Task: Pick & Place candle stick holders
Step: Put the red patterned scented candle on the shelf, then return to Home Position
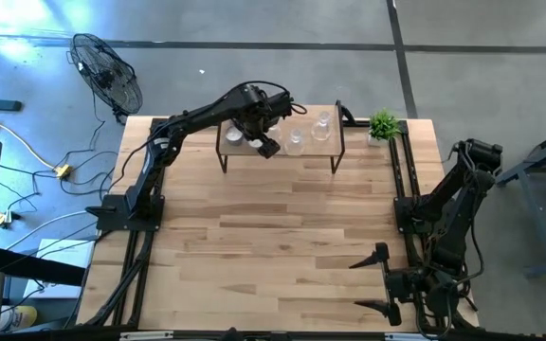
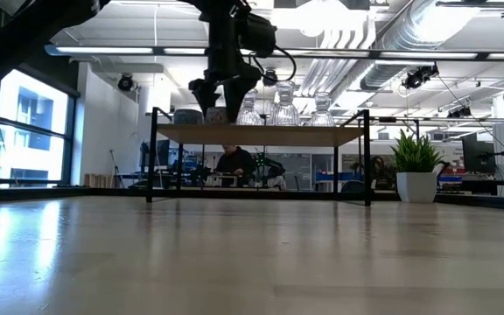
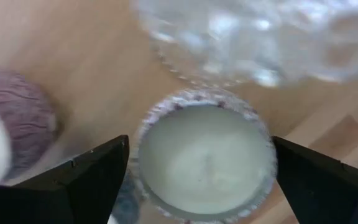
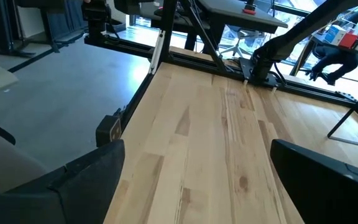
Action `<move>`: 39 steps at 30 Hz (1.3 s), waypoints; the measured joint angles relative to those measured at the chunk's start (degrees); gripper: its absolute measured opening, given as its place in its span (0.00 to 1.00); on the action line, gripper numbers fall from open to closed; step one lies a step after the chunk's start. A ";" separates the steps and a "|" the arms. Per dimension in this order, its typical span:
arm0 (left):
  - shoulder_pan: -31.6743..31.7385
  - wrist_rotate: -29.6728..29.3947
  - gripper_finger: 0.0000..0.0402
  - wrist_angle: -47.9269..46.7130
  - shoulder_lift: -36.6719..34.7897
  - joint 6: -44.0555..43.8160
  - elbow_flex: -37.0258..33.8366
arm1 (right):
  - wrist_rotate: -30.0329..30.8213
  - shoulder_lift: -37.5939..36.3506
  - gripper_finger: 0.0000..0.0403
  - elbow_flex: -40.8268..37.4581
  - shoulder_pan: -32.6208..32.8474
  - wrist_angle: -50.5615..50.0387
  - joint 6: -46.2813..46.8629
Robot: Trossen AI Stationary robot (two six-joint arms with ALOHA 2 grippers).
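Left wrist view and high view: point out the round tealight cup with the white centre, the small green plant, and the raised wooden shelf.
Round tealight cup with white centre (image 3: 205, 155), left wrist view, wax surface.
Small green plant (image 1: 383, 123), high view, leaves.
Raised wooden shelf (image 1: 282, 152), high view, bare front board.

I'm working in what looks like an open-plan robotics lab or industrial office. Beyond my butcher-block table (image 1: 273, 246) the low view shows exposed silver ventilation ducts (image 2: 383, 35) under a bare ceiling, tall windows (image 2: 24, 131), and a person seated at a bench (image 2: 234, 164) crowded with equipment. From above I see polished concrete floor (image 1: 254, 38), a floor fan (image 1: 107, 74) and loose cables (image 1: 27, 152).
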 joint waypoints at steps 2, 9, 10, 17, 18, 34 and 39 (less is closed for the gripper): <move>0.00 2.02 0.93 0.00 0.00 0.01 0.00 | 0.00 0.00 0.99 0.00 0.00 0.00 0.00; -0.02 1.80 0.93 -0.21 0.00 0.01 0.03 | 0.02 0.00 0.99 0.00 0.00 0.01 0.31; 0.02 1.30 0.93 -0.42 0.00 0.01 0.04 | 0.02 0.00 0.99 0.00 0.00 0.01 0.35; 0.09 0.87 0.94 -1.48 -0.04 0.01 0.07 | 0.28 0.00 0.99 0.00 0.00 0.01 0.42; 0.09 0.88 0.94 -1.49 -0.04 0.01 0.07 | 0.59 0.00 0.99 0.00 0.00 0.01 0.41; 0.00 2.10 0.94 -2.68 -0.14 1.34 7.75 | 1.55 -0.02 0.99 -0.01 -0.02 -0.84 0.43; -0.71 8.21 0.94 -2.04 -1.22 -0.39 7.78 | 1.54 -0.02 0.99 0.00 -0.02 -0.82 0.41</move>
